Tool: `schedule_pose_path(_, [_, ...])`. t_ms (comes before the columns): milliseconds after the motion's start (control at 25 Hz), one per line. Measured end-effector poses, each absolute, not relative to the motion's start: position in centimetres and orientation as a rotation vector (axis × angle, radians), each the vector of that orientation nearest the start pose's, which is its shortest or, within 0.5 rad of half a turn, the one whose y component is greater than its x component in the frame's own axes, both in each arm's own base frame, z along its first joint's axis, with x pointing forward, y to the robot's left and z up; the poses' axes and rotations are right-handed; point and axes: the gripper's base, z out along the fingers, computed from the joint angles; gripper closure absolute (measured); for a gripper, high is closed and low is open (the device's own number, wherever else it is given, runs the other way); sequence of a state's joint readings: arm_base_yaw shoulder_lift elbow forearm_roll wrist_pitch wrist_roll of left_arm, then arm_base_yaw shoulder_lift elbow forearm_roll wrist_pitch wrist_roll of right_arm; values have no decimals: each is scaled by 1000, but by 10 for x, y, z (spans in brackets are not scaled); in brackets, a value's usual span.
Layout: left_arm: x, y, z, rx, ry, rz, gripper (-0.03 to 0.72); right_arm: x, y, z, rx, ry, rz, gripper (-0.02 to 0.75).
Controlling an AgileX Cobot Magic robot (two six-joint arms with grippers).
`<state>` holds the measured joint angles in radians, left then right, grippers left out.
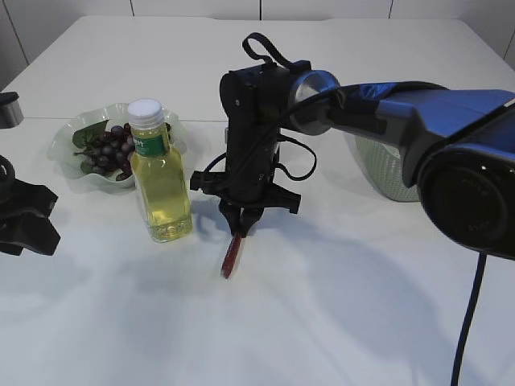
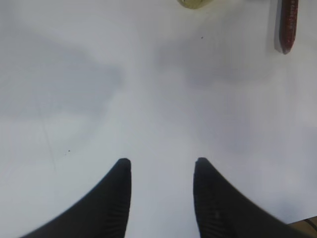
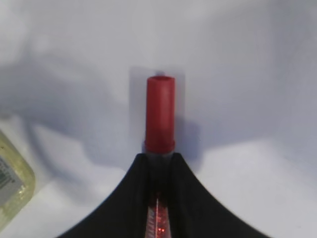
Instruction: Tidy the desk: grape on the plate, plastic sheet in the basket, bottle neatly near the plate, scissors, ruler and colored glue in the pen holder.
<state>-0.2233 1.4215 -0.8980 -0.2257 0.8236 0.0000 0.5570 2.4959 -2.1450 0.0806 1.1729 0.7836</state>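
Observation:
My right gripper is shut on the red colored glue tube, whose lower end is at or just above the table right of the bottle; the red cap shows in the right wrist view. The bottle of yellow liquid stands upright in front of the plate, which holds the grape. My left gripper is open and empty over bare table at the left edge. The glue's tip shows in the left wrist view. Scissors, ruler, plastic sheet and pen holder are out of view.
A pale green basket stands at the right behind my right arm. The bottle's base edge shows at the top of the left wrist view and its side at the left of the right wrist view.

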Motion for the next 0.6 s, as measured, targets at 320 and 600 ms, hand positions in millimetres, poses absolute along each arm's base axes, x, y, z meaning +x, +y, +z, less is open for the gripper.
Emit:
schedule_pose_path(320, [251, -72, 237, 135, 2835, -317, 380, 426, 273, 129, 161, 3092, 189, 641])
schedule_pose_path(600, [251, -72, 237, 135, 2835, -317, 380, 429, 262, 170, -71, 3036, 313, 644])
